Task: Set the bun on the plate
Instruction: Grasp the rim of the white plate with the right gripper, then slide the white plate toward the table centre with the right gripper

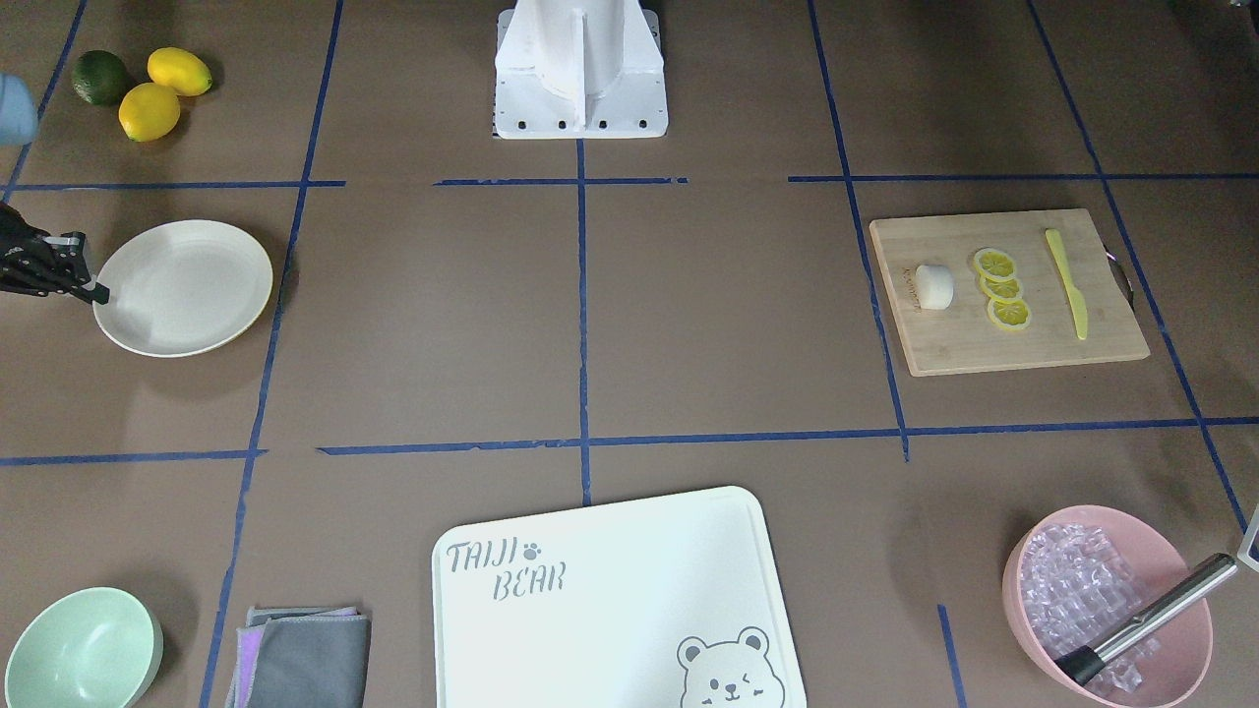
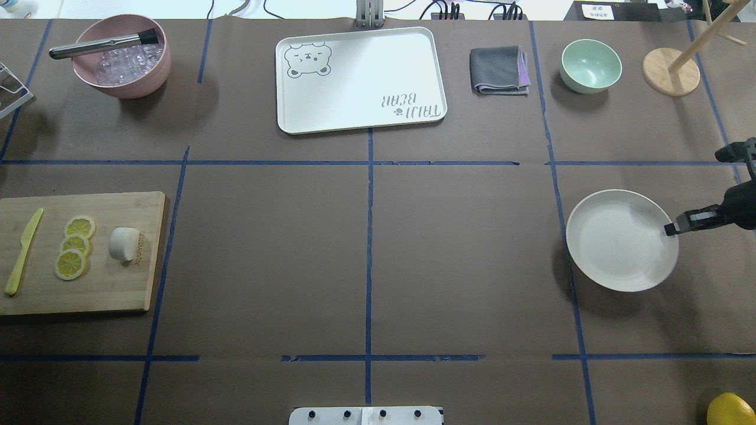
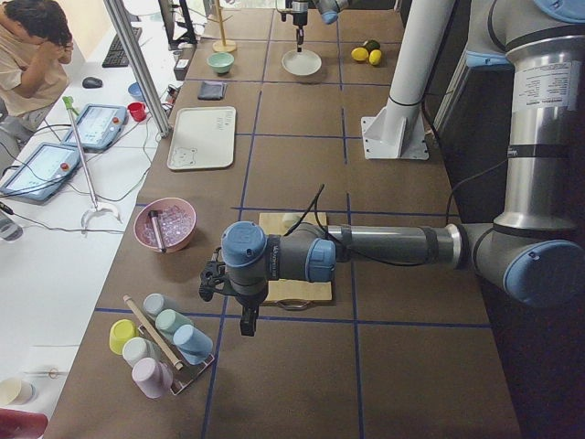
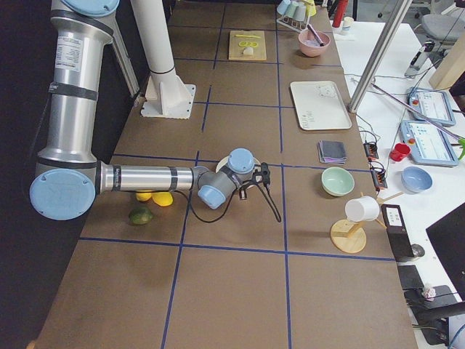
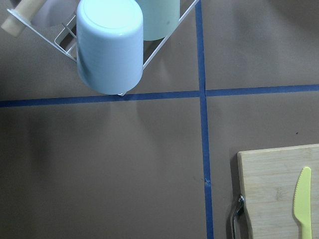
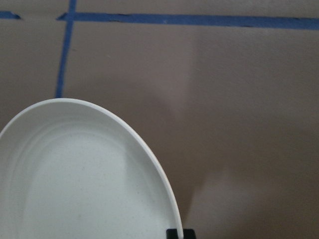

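White tray lettered TAIJI BEAR, bun on board

This is plainly a robotics lab: robot arms on a white pedestal over a brown-papered table gridded with blue tape, and teach pendants beside a seated person upper left.

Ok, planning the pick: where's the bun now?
In the overhead view the bun sits far left on the wooden cutting board, just right of the lemon slices.
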`<move>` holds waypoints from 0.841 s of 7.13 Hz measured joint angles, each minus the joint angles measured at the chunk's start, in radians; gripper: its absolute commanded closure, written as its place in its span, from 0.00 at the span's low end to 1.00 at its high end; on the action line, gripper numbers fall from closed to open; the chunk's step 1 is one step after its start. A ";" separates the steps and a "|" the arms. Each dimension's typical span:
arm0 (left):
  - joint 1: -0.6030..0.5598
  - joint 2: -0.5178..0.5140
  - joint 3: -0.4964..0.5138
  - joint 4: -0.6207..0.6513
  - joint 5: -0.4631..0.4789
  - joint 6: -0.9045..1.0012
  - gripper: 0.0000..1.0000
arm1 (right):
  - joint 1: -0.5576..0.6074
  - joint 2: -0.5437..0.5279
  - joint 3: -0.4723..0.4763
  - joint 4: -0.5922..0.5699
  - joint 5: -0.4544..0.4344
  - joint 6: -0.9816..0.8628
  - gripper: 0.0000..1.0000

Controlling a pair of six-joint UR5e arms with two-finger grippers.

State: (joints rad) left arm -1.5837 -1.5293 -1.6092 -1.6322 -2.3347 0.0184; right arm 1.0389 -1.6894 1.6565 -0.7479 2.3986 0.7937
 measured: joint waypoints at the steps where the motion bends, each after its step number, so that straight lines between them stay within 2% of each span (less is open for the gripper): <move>1: 0.000 0.000 0.000 0.000 0.000 0.000 0.00 | -0.034 0.069 0.013 -0.001 -0.008 0.117 1.00; 2: 0.000 0.000 0.000 0.000 0.000 0.000 0.00 | -0.092 0.145 0.017 -0.003 -0.042 0.223 1.00; 4: 0.001 0.000 0.003 0.000 0.000 0.000 0.00 | -0.241 0.307 0.018 -0.044 -0.164 0.428 1.00; 6: 0.001 0.000 0.008 0.000 0.000 0.000 0.00 | -0.376 0.483 0.017 -0.213 -0.319 0.526 1.00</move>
State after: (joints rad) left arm -1.5830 -1.5294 -1.6012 -1.6319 -2.3347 0.0184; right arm 0.6632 -1.2061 1.6734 -0.9613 2.0798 1.3193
